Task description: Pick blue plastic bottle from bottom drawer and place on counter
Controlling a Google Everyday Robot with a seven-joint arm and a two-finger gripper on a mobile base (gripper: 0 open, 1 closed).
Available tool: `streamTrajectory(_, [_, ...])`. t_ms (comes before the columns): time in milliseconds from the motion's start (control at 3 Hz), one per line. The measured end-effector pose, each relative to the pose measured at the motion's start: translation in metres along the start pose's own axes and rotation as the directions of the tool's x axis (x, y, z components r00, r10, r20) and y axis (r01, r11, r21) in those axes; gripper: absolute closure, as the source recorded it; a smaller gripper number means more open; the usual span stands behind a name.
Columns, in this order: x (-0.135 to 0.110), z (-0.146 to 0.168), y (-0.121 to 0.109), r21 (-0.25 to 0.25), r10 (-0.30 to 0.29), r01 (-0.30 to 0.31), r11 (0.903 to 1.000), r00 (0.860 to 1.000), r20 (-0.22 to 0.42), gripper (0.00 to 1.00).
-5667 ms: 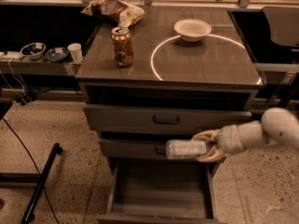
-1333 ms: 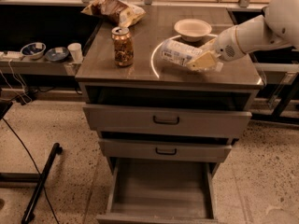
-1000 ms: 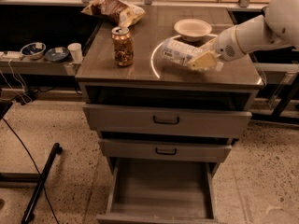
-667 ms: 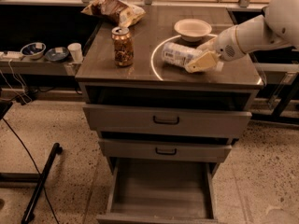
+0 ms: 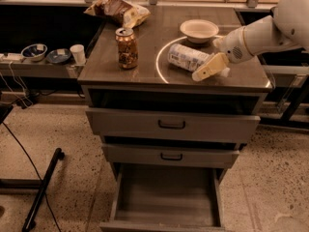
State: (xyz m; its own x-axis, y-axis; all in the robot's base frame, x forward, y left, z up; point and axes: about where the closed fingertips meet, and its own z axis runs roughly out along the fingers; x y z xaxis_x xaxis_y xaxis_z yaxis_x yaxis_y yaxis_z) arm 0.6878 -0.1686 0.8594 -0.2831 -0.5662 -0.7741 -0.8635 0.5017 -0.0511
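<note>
The blue plastic bottle (image 5: 187,57) lies on its side on the counter (image 5: 111,69), inside the thin white circle. My gripper (image 5: 205,65) is at the bottle's right end, just above the counter. It is open, with its near cream finger (image 5: 208,68) swung clear of the bottle toward the counter's front edge. The far finger is near the bowl, clear of the bottle. The bottom drawer (image 5: 166,197) is pulled out and its plain grey inside is bare.
A brown patterned can (image 5: 126,48) stands at the counter's left. A white bowl (image 5: 199,30) sits behind the bottle and a crumpled snack bag (image 5: 118,9) lies at the back left. A lower side shelf (image 5: 29,67) at the left holds bowls and a cup (image 5: 77,53).
My gripper carried the bottle from in front of the drawers up to the counter, lowered it onto its side inside the circle, and its near finger has moved off it.
</note>
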Motion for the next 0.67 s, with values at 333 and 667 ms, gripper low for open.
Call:
streamTrajectory(333, [-0.002, -0.032, 0.002, 0.076, -0.123, 0.124, 0.9894, 0.992, -0.018, 0.0])
streamTrajectory(667, [-0.013, -0.096, 0.019, 0.213, -0.312, 0.309, 0.9269, 0.95, -0.023, 0.0])
